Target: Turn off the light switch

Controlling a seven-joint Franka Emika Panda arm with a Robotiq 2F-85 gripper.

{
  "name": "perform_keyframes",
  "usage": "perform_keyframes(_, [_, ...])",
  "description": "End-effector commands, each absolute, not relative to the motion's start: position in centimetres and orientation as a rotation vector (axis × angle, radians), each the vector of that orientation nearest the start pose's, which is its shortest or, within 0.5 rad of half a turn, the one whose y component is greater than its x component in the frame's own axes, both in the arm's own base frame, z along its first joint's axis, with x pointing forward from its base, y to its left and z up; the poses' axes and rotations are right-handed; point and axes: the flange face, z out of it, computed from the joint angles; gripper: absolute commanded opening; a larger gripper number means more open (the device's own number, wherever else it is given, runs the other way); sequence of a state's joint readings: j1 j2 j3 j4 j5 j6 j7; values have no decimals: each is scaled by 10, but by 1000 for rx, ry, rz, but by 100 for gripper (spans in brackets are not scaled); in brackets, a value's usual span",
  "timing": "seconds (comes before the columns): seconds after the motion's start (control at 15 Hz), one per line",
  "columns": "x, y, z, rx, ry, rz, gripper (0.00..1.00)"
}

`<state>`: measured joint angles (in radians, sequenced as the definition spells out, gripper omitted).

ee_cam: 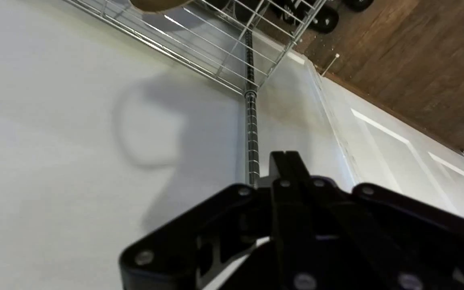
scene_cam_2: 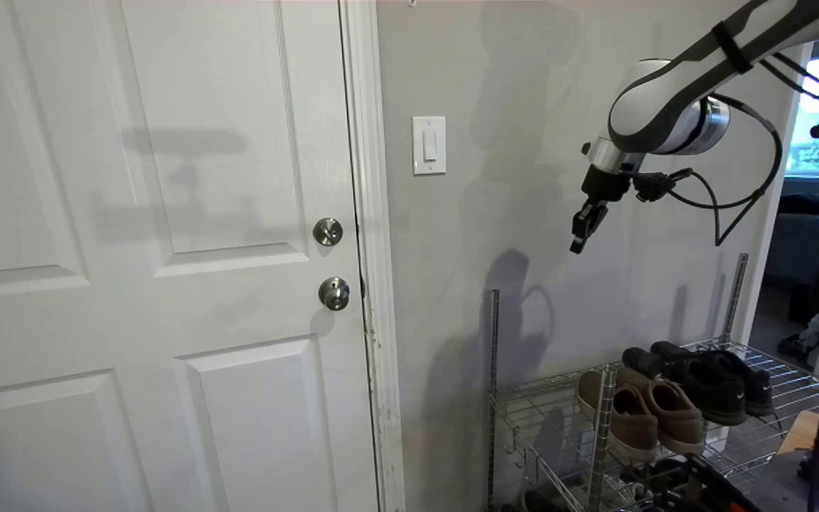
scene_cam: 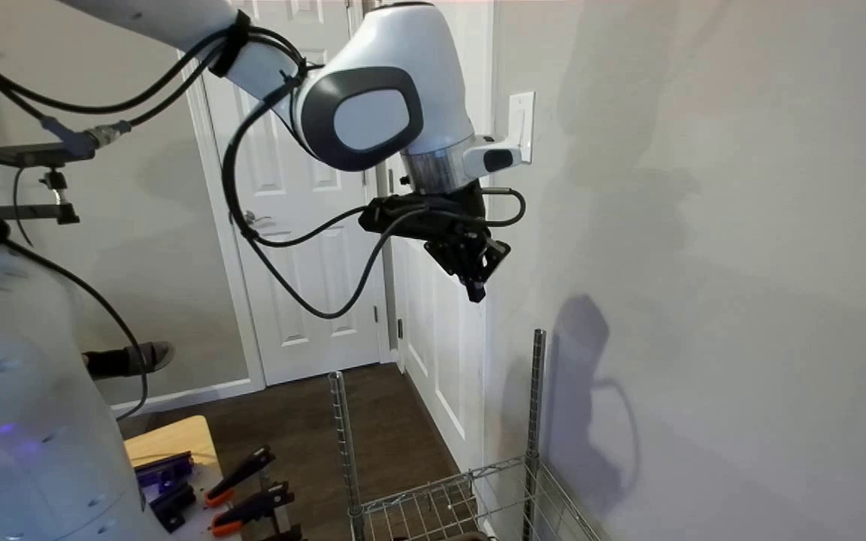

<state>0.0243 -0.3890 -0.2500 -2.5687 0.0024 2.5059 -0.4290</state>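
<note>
The light switch is a small white upright plate on the grey wall. It shows in both exterior views, with a rocker in its middle. In an exterior view the arm's wrist covers part of its lower left edge. My black gripper points downward, lower than the switch and apart from it. In an exterior view my gripper is well to the right of the switch. In the wrist view my gripper has its two fingertips together with nothing between them. The switch is out of the wrist view.
A white door with a round knob and deadbolt stands left of the switch. A wire rack with upright posts and shoes stands against the wall below the gripper. Cables hang from the arm.
</note>
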Motion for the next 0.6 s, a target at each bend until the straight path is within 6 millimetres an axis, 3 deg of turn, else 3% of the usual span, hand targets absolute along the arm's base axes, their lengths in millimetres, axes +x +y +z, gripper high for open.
perform_keyframes(0.0, [430,-75,427,-3038,-420,-667,6])
perform_keyframes(0.53, [443,6,448,-2841,-884,-1048,5])
